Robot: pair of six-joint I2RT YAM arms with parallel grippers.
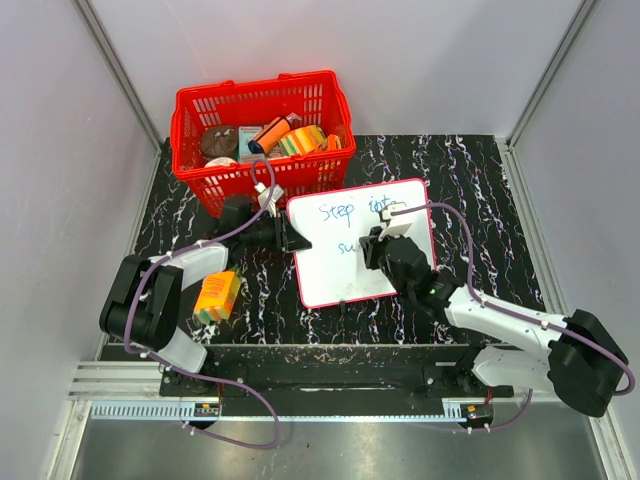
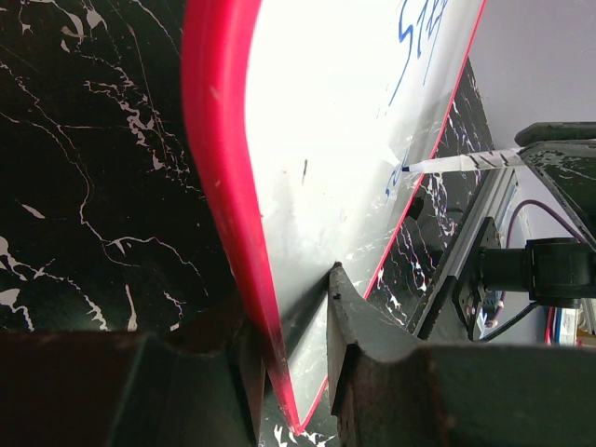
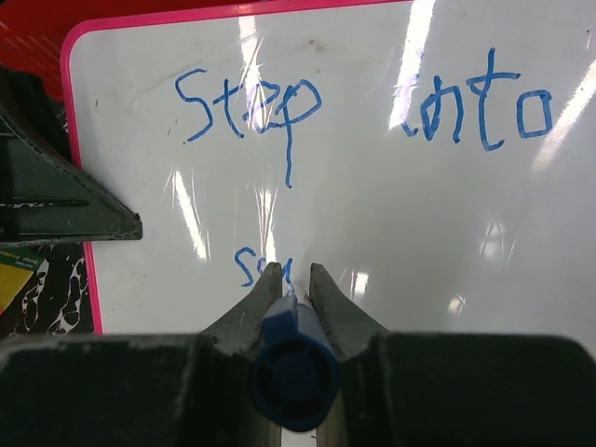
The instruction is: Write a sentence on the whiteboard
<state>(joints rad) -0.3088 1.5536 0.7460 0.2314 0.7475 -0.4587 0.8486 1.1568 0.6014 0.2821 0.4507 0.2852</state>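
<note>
The whiteboard [image 1: 360,245] with a thin red frame is held at a slant over the black table, also in the right wrist view [image 3: 372,205] and left wrist view [image 2: 326,140]. Blue writing [image 3: 354,107] reads "Step into" on the first line, with "su" [image 3: 256,267] begun below. My left gripper [image 2: 296,358] is shut on the board's left edge. My right gripper [image 3: 289,279] is shut on a blue marker [image 3: 293,368], tip on the board at the second line; it also shows in the top view [image 1: 385,240].
A red basket [image 1: 263,135] with several items stands behind the board's left corner. An orange and yellow sponge [image 1: 217,296] lies by the left arm. Grey walls enclose the table.
</note>
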